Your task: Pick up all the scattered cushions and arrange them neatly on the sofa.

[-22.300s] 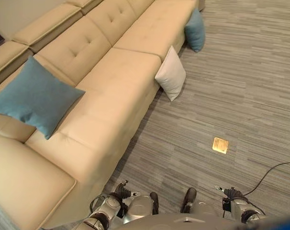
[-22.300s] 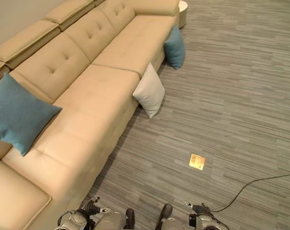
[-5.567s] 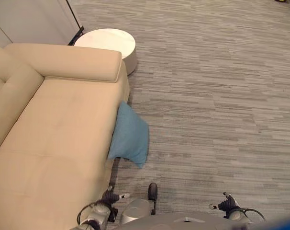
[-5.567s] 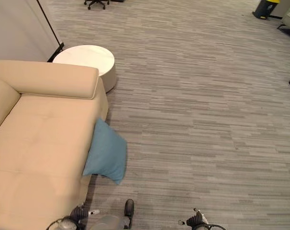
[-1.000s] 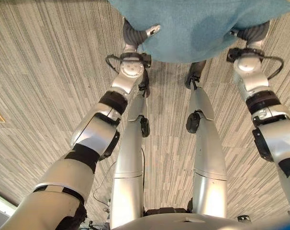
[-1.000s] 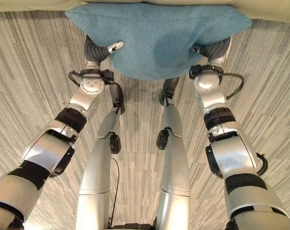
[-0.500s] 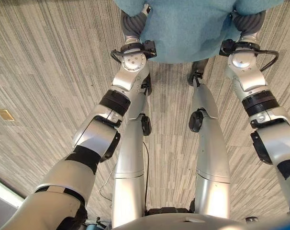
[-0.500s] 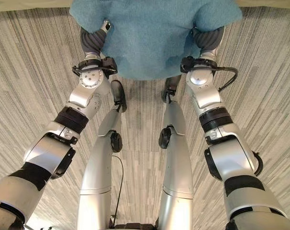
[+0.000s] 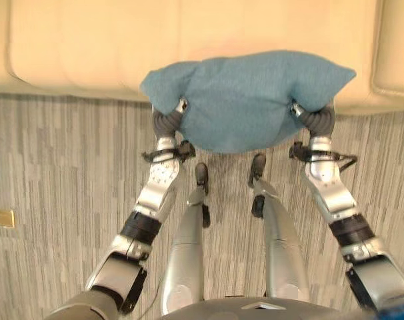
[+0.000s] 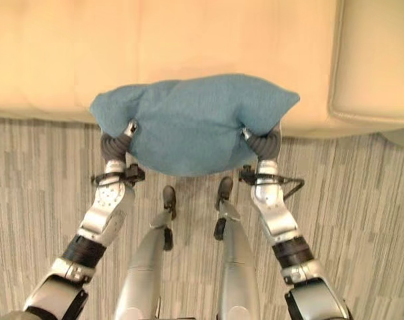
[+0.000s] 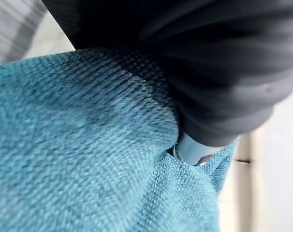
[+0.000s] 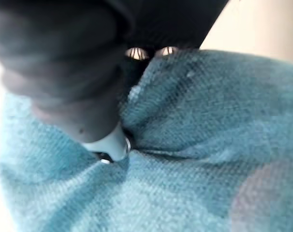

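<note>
A blue cushion [image 9: 245, 100] hangs in the air between my two hands, in front of the beige sofa [image 9: 89, 47] and overlapping its front edge. My left hand [image 9: 167, 123] grips the cushion's left end and my right hand [image 9: 317, 121] grips its right end. Both ends bunch up over the dark wrist covers. In the left wrist view, the left hand [image 11: 199, 72] digs into the cushion [image 11: 64, 154], and cloth folds around a silver finger. In the right wrist view, the right hand [image 12: 59, 72] pinches the cushion [image 12: 195, 145] the same way. Most of the fingers are buried in the fabric.
The sofa seat runs across the far side, with an armrest [image 10: 375, 60] at its right end. Grey striped carpet [image 9: 55, 167] lies in front of it. A small brass floor plate [image 9: 5, 218] sits at the left.
The camera has tilted up, bringing the sofa into view. Both hands have raised the blue cushion off the floor to the height of the seat's front edge.
</note>
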You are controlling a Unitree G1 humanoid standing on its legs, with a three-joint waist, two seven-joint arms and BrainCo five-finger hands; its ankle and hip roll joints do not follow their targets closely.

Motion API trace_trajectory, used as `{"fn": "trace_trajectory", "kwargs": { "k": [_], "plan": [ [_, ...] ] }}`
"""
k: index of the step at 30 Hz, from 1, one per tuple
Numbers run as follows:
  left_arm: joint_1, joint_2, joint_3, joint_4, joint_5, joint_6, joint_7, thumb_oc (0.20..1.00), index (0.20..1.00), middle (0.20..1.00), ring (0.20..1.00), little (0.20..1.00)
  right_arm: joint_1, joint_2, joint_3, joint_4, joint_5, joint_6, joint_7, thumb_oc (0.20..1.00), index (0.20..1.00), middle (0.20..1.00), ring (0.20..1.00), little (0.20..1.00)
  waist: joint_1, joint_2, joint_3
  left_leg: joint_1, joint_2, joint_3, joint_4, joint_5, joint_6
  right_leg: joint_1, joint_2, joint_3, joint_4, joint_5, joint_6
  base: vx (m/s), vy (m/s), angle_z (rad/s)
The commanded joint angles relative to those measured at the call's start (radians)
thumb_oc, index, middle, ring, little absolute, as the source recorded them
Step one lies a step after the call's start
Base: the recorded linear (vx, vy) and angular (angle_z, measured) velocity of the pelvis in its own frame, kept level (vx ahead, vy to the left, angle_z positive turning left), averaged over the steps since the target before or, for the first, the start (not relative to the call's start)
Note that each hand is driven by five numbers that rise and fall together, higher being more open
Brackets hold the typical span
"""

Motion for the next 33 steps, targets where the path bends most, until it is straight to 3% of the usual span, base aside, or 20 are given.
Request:
{"fn": "trace_trajectory", "kwargs": {
  "k": [1,3,9,11,12,14,15,17,19,20,22,26,29,30,32,33],
  "plan": [
    [0.026,0.004,-0.049,-0.109,0.027,-0.116,-0.105,0.200,0.200,0.200,0.200,0.200,0.017,0.037,-0.026,-0.115,-0.035,-0.127,0.078,0.200,0.200,0.200,0.200,0.200,0.015,-0.007,-0.115,0.211,-0.017,-0.033,-0.157,-0.015,-0.012,0.228,-0.025,-0.025,-0.015,-0.073,0.115,0.13,0.079,0.01],
    [0.130,0.025,-0.028,-0.141,0.020,-0.120,-0.130,0.200,0.200,0.200,0.200,0.200,0.101,0.028,-0.036,-0.147,-0.042,-0.116,0.109,0.200,0.200,0.200,0.200,0.200,0.022,-0.014,-0.112,0.346,-0.015,-0.022,-0.192,-0.021,-0.010,0.380,-0.020,-0.033,-0.074,-0.071,0.120,0.18,0.093,0.02],
    [0.278,0.047,0.010,-0.171,0.003,-0.104,-0.162,0.200,0.200,0.200,0.200,0.200,0.204,0.043,-0.039,-0.180,-0.038,-0.093,0.162,0.200,0.200,0.200,0.200,0.200,0.033,-0.023,-0.137,0.543,-0.023,0.009,-0.217,-0.057,0.011,0.585,-0.014,-0.026,-0.124,-0.077,0.136,0.15,0.121,-0.09],
    [0.306,0.047,0.012,-0.168,0.005,-0.096,-0.165,0.200,0.200,0.200,0.200,0.200,0.222,0.050,-0.040,-0.181,-0.040,-0.087,0.173,0.200,0.200,0.200,0.200,0.200,0.039,-0.023,-0.140,0.593,-0.030,0.014,-0.217,-0.075,0.027,0.616,-0.015,-0.016,-0.096,-0.085,0.144,0.12,0.197,-0.07],
    [0.346,0.047,0.018,-0.170,0.014,-0.086,-0.168,0.200,0.200,0.200,0.200,0.200,0.250,0.057,-0.044,-0.183,-0.052,-0.077,0.188,0.200,0.200,0.200,0.200,0.200,0.039,-0.018,-0.144,0.658,-0.044,0.020,-0.226,-0.095,0.050,0.629,-0.018,0.019,-0.009,-0.070,0.165,0.11,0.209,-0.18],
    [0.362,0.052,0.026,-0.178,0.017,-0.080,-0.169,0.200,0.200,0.200,0.200,0.200,0.258,0.066,-0.042,-0.185,-0.054,-0.074,0.197,0.200,0.200,0.200,0.200,0.200,0.041,-0.010,-0.137,0.688,-0.050,0.021,-0.229,-0.099,0.069,0.617,-0.012,0.053,0.081,-0.045,0.176,0.10,0.205,-0.34],
    [0.369,0.054,0.031,-0.177,0.020,-0.079,-0.171,0.200,0.200,0.200,0.200,0.200,0.267,0.074,-0.042,-0.194,-0.059,-0.078,0.201,0.200,0.200,0.200,0.200,0.200,0.041,0.001,-0.132,0.709,-0.049,0.016,-0.231,-0.105,0.077,0.599,0.014,0.086,0.149,-0.048,0.181,0.05,0.108,-0.33],
    [0.372,0.046,0.031,-0.172,0.029,-0.080,-0.173,0.200,0.200,0.200,0.200,0.200,0.271,0.079,-0.042,-0.198,-0.065,-0.082,0.205,0.200,0.200,0.200,0.200,0.200,0.042,0.000,-0.135,0.722,-0.056,0.015,-0.229,-0.115,0.078,0.598,0.032,0.105,0.131,-0.073,0.173,0.08,0.040,-0.34],
    [0.375,0.041,0.027,-0.169,0.029,-0.082,-0.175,0.200,0.200,0.200,0.200,0.200,0.275,0.076,-0.038,-0.196,-0.066,-0.082,0.210,0.200,0.200,0.200,0.200,0.200,0.043,-0.007,-0.144,0.737,-0.061,0.013,-0.230,-0.123,0.072,0.620,0.055,0.114,0.025,-0.097,0.154,0.17,-0.068,-0.14],
    [0.378,0.038,0.026,-0.171,0.023,-0.082,-0.180,0.200,0.200,0.200,0.200,0.200,0.275,0.066,-0.038,-0.195,-0.067,-0.081,0.212,0.200,0.200,0.200,0.200,0.200,0.036,-0.020,-0.158,0.746,-0.071,0.005,-0.236,-0.125,0.066,0.631,0.080,0.141,-0.100,-0.089,0.145,0.16,-0.088,-0.10],
    [0.367,0.035,0.029,-0.163,0.020,-0.085,-0.188,0.200,0.200,0.200,0.200,0.200,0.274,0.054,-0.040,-0.195,-0.069,-0.081,0.213,0.200,0.200,0.200,0.200,0.200,0.029,-0.024,-0.172,0.770,-0.071,-0.013,-0.250,-0.128,0.053,0.645,0.112,0.156,-0.179,-0.065,0.143,0.23,-0.173,0.14],
    [0.356,0.022,0.014,-0.158,0.017,-0.086,-0.204,0.200,0.200,0.200,0.200,0.200,0.304,0.040,-0.061,-0.206,-0.074,-0.079,0.217,0.200,0.200,0.200,0.200,0.200,0.012,-0.039,-0.190,0.772,-0.059,-0.028,-0.232,-0.144,0.017,0.710,0.124,0.138,-0.245,-0.061,0.120,0.18,-0.183,0.53],
    [0.359,0.008,0.001,-0.164,-0.002,-0.081,-0.219,0.200,0.200,0.200,0.200,0.200,0.331,0.022,-0.077,-0.218,-0.068,-0.075,0.226,0.200,0.200,0.200,0.200,0.200,-0.001,-0.052,-0.186,0.719,-0.033,0.002,-0.069,-0.145,-0.027,0.770,0.116,0.097,-0.281,-0.068,0.099,0.14,-0.180,0.68],
    [0.369,-0.004,-0.002,-0.160,-0.025,-0.079,-0.230,0.200,0.200,0.200,0.200,0.200,0.343,0.015,-0.079,-0.217,-0.052,-0.068,0.227,0.200,0.200,0.200,0.200,0.200,-0.003,-0.060,-0.175,0.628,0.008,0.068,0.070,-0.125,-0.038,0.810,0.104,0.070,-0.312,-0.078,0.084,0.08,-0.133,0.91],
    [0.377,-0.005,-0.004,-0.162,-0.027,-0.077,-0.238,0.200,0.200,0.200,0.200,0.200,0.350,0.015,-0.082,-0.221,-0.049,-0.068,0.229,0.200,0.200,0.200,0.200,0.200,-0.001,-0.061,-0.177,0.611,0.021,0.095,0.066,-0.124,-0.032,0.817,0.102,0.061,-0.323,-0.081,0.083,0.10,-0.065,0.63],
    [0.390,0.000,-0.007,-0.162,-0.020,-0.065,-0.246,0.200,0.200,0.200,0.200,0.200,0.359,0.013,-0.086,-0.228,-0.044,-0.067,0.233,0.200,0.200,0.200,0.200,0.200,0.009,-0.068,-0.183,0.582,0.018,0.123,-0.016,-0.123,-0.012,0.833,0.102,0.047,-0.343,-0.083,0.091,0.17,-0.036,0.22]
  ]
}}
